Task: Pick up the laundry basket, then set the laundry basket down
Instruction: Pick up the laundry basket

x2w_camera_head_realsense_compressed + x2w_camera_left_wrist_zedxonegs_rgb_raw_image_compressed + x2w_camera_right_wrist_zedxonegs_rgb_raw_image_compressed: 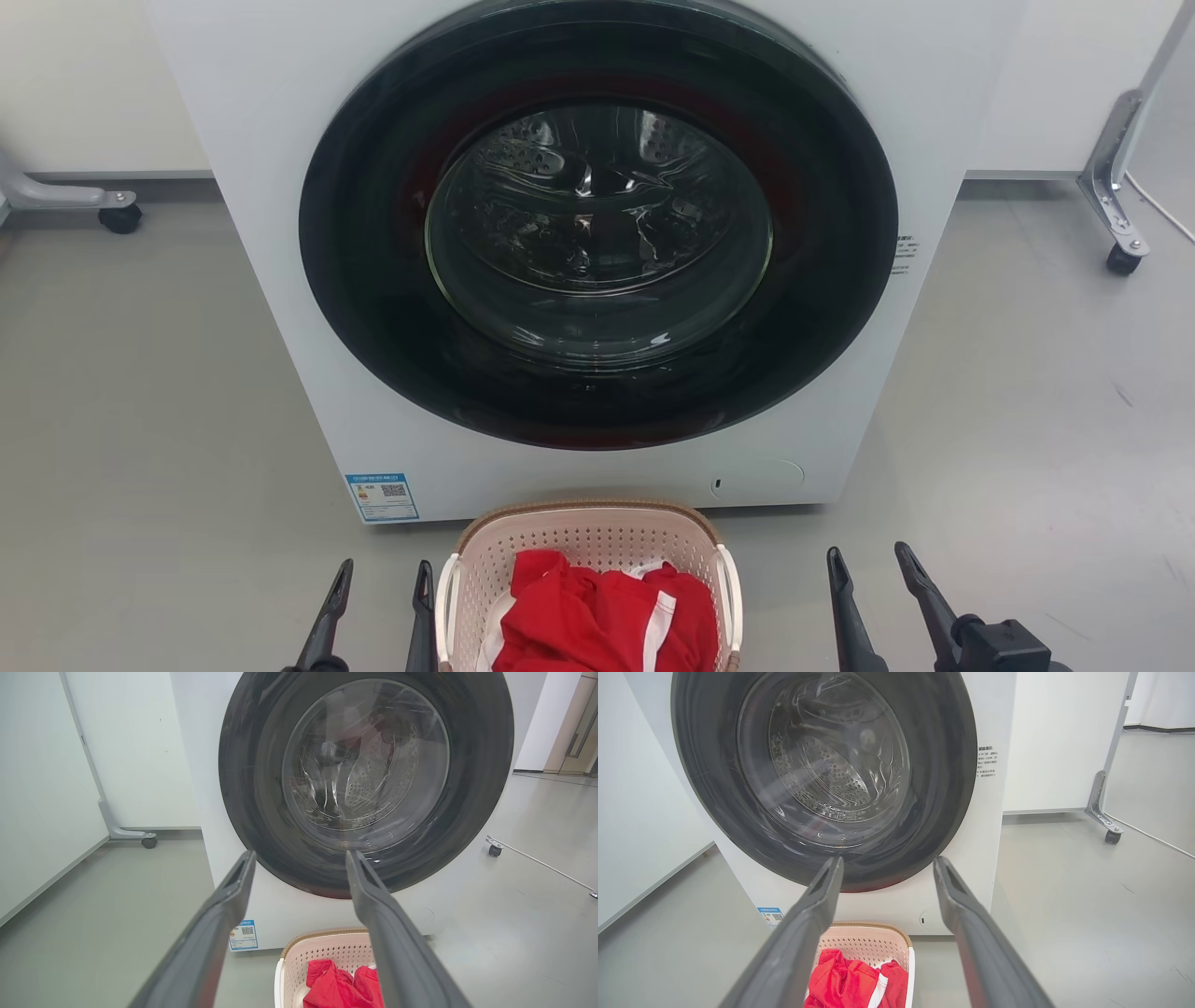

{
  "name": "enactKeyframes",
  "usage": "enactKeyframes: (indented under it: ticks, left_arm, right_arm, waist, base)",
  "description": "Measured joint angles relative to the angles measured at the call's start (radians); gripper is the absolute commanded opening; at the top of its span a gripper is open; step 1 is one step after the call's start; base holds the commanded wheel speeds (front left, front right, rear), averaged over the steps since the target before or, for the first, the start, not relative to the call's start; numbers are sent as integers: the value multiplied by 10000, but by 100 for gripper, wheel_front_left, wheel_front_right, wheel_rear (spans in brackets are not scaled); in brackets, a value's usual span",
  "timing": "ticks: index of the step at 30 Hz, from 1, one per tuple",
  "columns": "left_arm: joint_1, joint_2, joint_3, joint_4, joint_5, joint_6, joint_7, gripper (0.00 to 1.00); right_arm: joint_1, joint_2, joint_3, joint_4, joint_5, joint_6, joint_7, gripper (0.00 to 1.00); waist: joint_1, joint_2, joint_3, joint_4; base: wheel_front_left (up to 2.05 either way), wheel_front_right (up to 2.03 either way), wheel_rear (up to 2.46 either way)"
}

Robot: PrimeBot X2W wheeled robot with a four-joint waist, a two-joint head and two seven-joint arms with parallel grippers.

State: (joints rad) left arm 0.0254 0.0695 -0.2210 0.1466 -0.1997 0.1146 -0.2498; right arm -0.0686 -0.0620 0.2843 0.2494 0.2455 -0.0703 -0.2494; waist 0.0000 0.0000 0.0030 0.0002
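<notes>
Laundry basket (588, 511) on the floor, not yet picked up; both grippers empty.
Head view: basket sits just in front of the washing machine (261, 233) with red clothes (597, 607) inside; your left gripper (386, 566) and right gripper (868, 551) flank it, fingers spread, gripping nothing. Left wrist view: fingers wide apart, basket low and to the right. Right wrist view: fingers wide apart, basket low left. Risk, my guess: grip one handle only and the basket tilts, spilling the clothes; lift forward and you'll hit the machine door.
</notes>
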Motion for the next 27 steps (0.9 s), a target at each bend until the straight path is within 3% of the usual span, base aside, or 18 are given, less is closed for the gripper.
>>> enactKeyframes:
  ticks: [13,27]
  left_arm:
    - [88,-31,63,-115,0,-2,0,100]
    - [-433,-77,115,-278,2,-2,0,100]
  right_arm:
    - [198,35,-35,-161,-88,63,-2,100]
    - [-523,21,-339,-397,-165,265,-2,100]
  waist:
    - [0,0,69,-1]
    - [0,1,1366,-50]
  base:
    - [0,0,0]
    - [0,0,0]
